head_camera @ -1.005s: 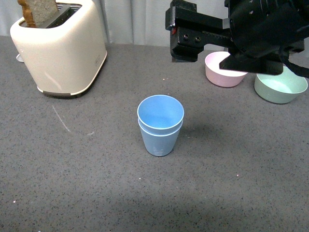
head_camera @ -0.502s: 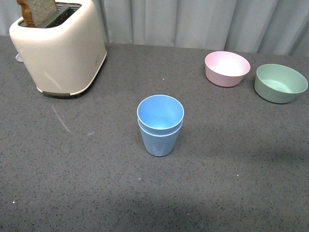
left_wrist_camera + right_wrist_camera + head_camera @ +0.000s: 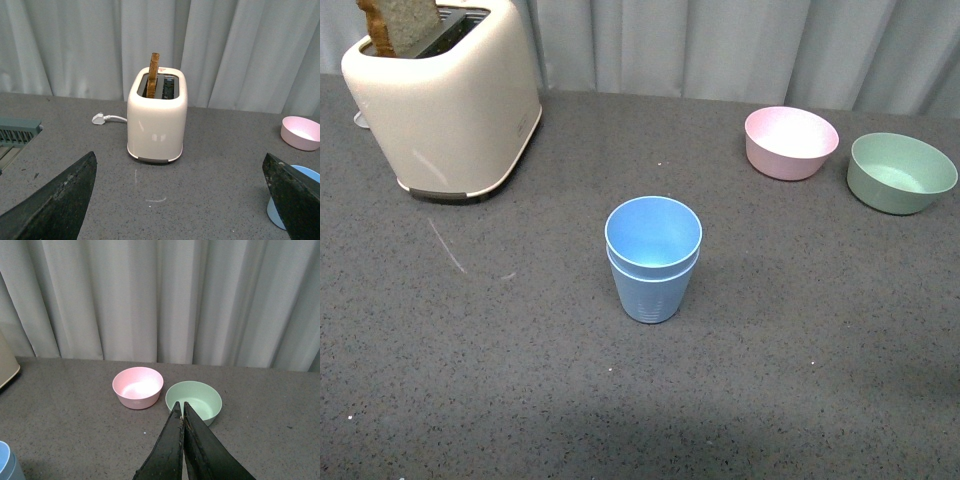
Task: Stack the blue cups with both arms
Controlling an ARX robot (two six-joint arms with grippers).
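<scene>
The two blue cups (image 3: 652, 258) stand nested, one inside the other, upright in the middle of the grey table. Neither arm shows in the front view. In the left wrist view my left gripper (image 3: 180, 200) is open and empty, its fingers (image 3: 60, 205) wide apart, with the blue cups (image 3: 287, 200) partly hidden behind one finger. In the right wrist view my right gripper (image 3: 182, 406) is shut on nothing, raised well away from the cups; the edge of a blue cup (image 3: 7, 465) shows at the frame's corner.
A cream toaster (image 3: 445, 95) holding a slice of bread stands at the back left. A pink bowl (image 3: 790, 142) and a green bowl (image 3: 901, 172) sit at the back right. A curtain hangs behind the table's far edge.
The right arm, which hung over the pink bowl one second ago, has left the front view. The stacked cups have not moved.
</scene>
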